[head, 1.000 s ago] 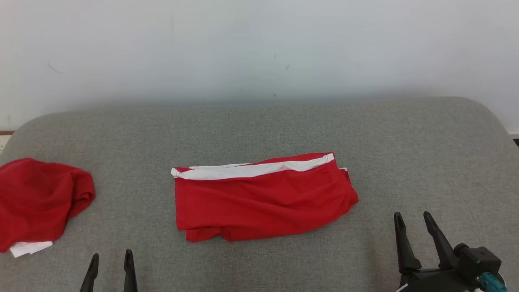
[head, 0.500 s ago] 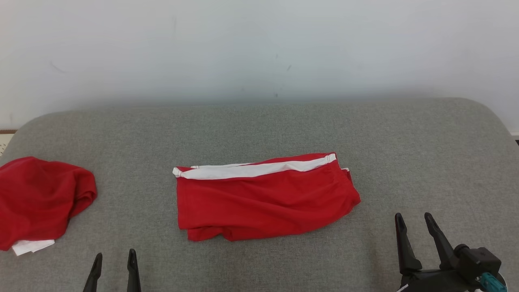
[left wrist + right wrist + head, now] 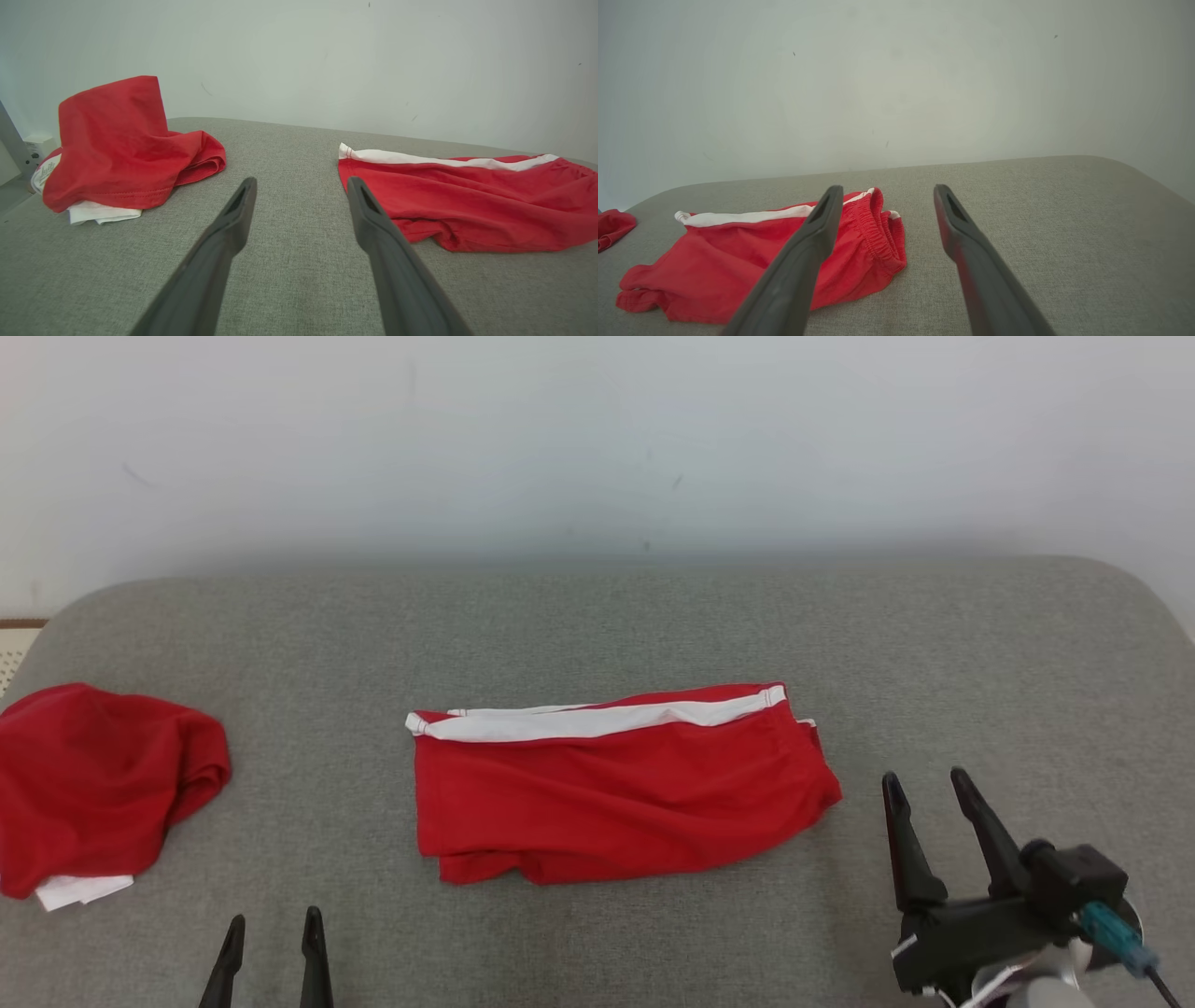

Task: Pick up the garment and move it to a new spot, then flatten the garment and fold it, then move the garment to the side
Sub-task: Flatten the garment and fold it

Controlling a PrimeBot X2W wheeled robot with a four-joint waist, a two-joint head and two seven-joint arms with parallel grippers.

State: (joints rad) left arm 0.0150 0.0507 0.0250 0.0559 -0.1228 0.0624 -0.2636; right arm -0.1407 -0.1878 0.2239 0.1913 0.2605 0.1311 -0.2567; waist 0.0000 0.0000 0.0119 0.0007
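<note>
The folded red garment point(image 3: 621, 798) (a white band ran along its far edge) lay flat near the middle of the grey fabric-covered counter point(image 3: 597, 625). The left gripper point(image 3: 274, 917) stood at the counter's near edge, its two fingers spread apart and holding nothing, well clear of the garment. The right gripper point(image 3: 925, 777) stood just beside the garment's right end, not touching the cloth, its fingers likewise spread and empty. A second red garment point(image 3: 93, 784), crumpled with white cloth showing beneath it, rested at the counter's left end, well apart from the folded one.
</note>
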